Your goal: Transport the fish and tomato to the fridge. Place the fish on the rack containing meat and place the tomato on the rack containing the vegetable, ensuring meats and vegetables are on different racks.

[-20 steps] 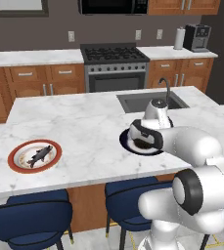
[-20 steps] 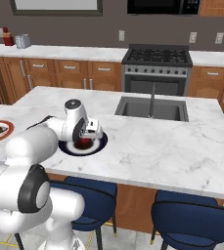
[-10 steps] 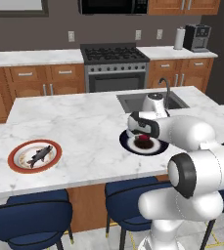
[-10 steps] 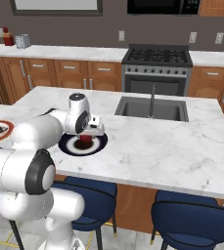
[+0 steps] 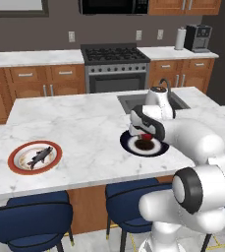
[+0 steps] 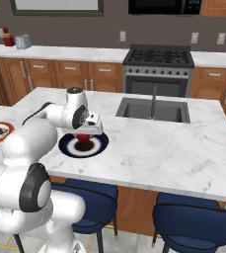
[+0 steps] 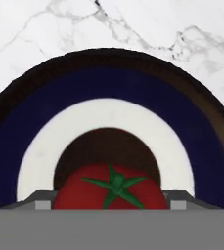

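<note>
Tomato (image 7: 111,191) clamped in gripper (image 6: 85,136) over blue plate (image 6: 100,143); fish (image 5: 39,156) on left-view plate

No readable txt anywhere tbh: no labels, brands, nrs or signs on the appliances, cabinets or plates. Everything's plain rendered surfaces, too small/blurry to make out any writing anyway.

Marble island (image 5: 84,123) with blue stools (image 5: 30,224) (wood cabinets (image 6: 60,74) behind), dark wall (image 6: 109,24).
</note>
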Robot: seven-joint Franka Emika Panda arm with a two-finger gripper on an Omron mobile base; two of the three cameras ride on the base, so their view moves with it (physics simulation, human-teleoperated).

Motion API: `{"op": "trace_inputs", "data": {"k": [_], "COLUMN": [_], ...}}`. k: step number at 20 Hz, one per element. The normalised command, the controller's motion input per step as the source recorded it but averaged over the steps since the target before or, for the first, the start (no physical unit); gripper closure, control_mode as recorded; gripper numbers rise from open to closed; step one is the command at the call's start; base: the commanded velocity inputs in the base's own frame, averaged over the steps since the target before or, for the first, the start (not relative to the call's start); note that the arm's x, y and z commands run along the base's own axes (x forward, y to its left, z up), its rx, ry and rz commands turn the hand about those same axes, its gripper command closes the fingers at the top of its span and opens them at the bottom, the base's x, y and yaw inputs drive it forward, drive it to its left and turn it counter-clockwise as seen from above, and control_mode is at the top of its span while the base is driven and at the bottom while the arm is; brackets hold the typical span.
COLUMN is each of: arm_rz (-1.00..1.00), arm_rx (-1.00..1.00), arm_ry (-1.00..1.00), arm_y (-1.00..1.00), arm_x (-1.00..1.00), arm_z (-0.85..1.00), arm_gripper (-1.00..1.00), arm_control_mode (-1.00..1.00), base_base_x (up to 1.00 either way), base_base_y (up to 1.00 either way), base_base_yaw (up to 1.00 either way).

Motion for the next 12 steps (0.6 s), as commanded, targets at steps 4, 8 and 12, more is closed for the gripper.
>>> {"op": "trace_inputs", "data": {"k": [4,8,12], "arm_rz": [0.00,0.00,0.00], "arm_rx": [0.00,0.04,0.00], "arm_ry": [-0.14,-0.03,0.00], "arm_y": [0.01,0.00,0.00], "arm_x": [-1.00,-1.00,-1.00], "arm_z": [0.51,0.74,0.98], "arm_gripper": [1.00,1.00,1.00], "arm_control_mode": [-1.00,-1.00,-1.00], "base_base_x": [0.00,0.00,0.00], "base_base_y": [0.00,0.00,0.00], "base_base_yaw": [0.00,0.00,0.00]}}
